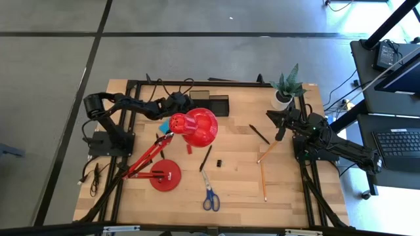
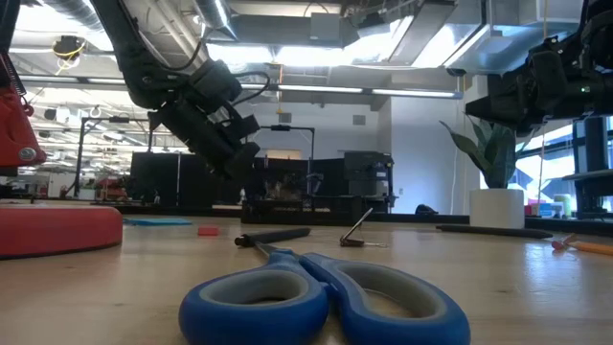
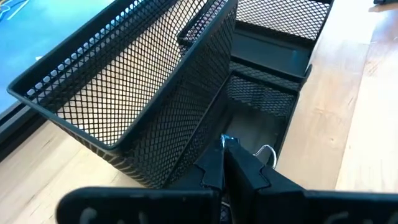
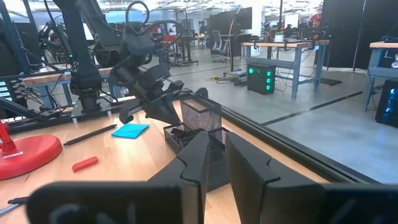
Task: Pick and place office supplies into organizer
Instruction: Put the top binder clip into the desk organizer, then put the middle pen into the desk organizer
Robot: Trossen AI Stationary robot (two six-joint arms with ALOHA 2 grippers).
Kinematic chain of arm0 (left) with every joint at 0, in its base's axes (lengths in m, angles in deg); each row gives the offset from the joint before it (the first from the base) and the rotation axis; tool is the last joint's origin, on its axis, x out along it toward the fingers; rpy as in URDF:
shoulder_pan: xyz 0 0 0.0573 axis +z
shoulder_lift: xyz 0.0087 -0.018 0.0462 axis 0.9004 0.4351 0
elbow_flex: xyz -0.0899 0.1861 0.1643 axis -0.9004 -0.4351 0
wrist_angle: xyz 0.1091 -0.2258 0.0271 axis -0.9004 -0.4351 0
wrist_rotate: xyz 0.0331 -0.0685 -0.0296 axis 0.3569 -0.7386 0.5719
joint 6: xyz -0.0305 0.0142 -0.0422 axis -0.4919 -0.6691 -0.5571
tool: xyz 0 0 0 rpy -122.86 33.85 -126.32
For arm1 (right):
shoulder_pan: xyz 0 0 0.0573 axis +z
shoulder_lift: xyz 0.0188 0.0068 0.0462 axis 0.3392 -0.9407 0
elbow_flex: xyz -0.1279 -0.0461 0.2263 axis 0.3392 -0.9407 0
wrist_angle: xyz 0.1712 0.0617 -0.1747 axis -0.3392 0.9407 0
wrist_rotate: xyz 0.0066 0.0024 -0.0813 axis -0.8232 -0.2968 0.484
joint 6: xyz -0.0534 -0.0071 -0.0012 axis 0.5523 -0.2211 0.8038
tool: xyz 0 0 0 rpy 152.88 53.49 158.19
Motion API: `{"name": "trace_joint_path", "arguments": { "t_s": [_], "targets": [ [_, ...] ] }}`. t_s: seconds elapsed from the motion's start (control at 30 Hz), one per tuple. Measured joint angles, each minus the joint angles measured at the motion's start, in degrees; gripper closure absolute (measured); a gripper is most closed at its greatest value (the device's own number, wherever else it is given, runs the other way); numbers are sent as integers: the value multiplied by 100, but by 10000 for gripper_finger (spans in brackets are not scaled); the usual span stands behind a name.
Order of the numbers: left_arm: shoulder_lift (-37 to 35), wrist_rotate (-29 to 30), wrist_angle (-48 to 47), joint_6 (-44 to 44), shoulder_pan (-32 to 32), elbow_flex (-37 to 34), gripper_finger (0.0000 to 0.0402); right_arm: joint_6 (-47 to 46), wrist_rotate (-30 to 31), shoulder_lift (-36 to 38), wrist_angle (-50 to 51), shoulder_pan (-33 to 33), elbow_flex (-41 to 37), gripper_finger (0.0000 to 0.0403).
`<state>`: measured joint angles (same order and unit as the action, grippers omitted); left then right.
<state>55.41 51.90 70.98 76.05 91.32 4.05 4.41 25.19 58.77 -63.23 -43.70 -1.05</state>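
Fingers of my left gripper [image 3: 222,163] are pressed together, pinching a small metal clip over the organizer [image 1: 211,103] at upper centre — I should lower squarely into one compartment before letting go. My right gripper [image 1: 281,133] waits at right, slightly spread, empty; scissors [image 1: 209,195] lie at lower centre.

The red lamp [image 1: 197,128] crowds the organizer [image 1: 211,103]; bare table [image 1: 236,183] lies rightward.

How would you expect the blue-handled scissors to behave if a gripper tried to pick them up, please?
The scissors lie flat and closed on the table, so probably stable and unlikely to roll. The looped plastic handles look smooth, perhaps slippery. Gripped at one end, they would likely tilt.
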Motion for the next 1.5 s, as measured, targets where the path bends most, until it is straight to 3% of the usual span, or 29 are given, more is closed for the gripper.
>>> {"name": "trace_joint_path", "arguments": {
  "t_s": [0.17,0.53,0.73,1.07,1.3,1.5],
  "targets": [
    [0,14,-6,-94,0,0,393,-1,0,1,0,-1,0,344],
    [-176,27,15,-68,-2,0,325,-1,-1,-1,0,0,0,344],
    [-477,22,35,73,-110,1,311,-1,-1,0,0,0,0,344],
    [-733,-727,170,839,-811,4,314,-1,-1,0,0,-1,0,344],
    [-688,-747,217,1534,-1576,9,315,-23,-1,1,0,0,0,344],
    [-680,-760,255,1554,-2116,16,314,-31,0,1,0,0,0,344]
  ]
}}
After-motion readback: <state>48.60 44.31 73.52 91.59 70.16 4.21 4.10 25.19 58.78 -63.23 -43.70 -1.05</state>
